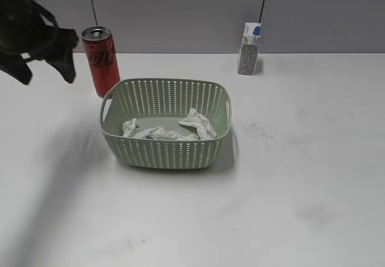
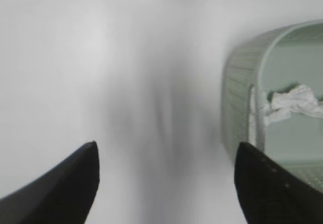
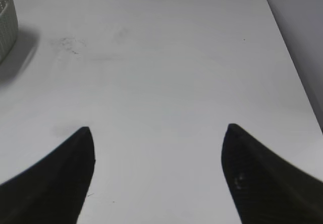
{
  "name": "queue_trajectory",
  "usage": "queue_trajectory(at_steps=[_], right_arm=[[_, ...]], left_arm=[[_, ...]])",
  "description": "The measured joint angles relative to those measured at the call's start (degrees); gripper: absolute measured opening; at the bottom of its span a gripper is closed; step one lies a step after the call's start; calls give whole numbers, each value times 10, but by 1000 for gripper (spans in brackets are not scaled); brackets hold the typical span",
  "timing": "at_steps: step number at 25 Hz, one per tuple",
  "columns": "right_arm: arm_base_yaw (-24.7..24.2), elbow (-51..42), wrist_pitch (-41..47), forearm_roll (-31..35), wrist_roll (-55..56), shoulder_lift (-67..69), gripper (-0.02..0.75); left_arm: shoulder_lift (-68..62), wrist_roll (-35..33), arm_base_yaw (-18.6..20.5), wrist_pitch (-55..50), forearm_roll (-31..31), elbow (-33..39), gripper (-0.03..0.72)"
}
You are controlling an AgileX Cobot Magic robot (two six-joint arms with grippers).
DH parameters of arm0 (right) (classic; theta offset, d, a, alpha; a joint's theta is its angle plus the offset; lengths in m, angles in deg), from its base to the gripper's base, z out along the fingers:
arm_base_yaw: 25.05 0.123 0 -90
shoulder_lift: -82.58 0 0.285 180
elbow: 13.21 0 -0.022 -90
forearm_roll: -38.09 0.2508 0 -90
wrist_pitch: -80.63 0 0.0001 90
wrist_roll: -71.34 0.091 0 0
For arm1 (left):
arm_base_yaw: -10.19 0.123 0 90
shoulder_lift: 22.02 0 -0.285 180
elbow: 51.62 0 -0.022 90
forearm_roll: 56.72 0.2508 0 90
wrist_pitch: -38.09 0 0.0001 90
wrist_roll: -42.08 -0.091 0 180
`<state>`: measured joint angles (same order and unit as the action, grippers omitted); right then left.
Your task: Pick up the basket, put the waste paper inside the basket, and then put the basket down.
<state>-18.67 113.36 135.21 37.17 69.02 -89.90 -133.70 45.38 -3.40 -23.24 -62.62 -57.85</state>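
With waste paper (image 1: 171, 131) inside basket (image 1: 168, 153) on table (image 1: 301, 177), task appears finished; both grippers' fingers spread, empty, need only retire.

White table (image 1: 301, 189) bears basket (image 1: 166, 150), can (image 1: 101, 59), carton (image 1: 249, 49).

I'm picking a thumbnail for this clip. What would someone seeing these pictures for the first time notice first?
The sage-green basket sits mid-table with crumpled waste paper lying inside it. Just behind its left corner stands a bright red soda can, the only strong colour, and a small white-and-grey carton stands by the back wall. The left gripper hangs open above bare table left of the basket; the right gripper is open too, holding nothing.
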Motion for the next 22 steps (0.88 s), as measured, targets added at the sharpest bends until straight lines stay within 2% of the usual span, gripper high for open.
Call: queue_trajectory(at_steps=[5, 9, 14, 22], right_arm=[[0, 0, -1, 0, 0, 0, 592], [0, 0, -1, 0, 0, 0, 592], [0, 0, -1, 0, -1, 0, 592], [0, 0, -1, 0, -1, 0, 592]], left_arm=[[81, -9, 48, -17, 28, 4, 610], [159, -21, 73, -9, 42, 37, 601], [273, -22, 89, 6, 59, 129, 590], [464, -23, 89, 35, 49, 324, 589]])
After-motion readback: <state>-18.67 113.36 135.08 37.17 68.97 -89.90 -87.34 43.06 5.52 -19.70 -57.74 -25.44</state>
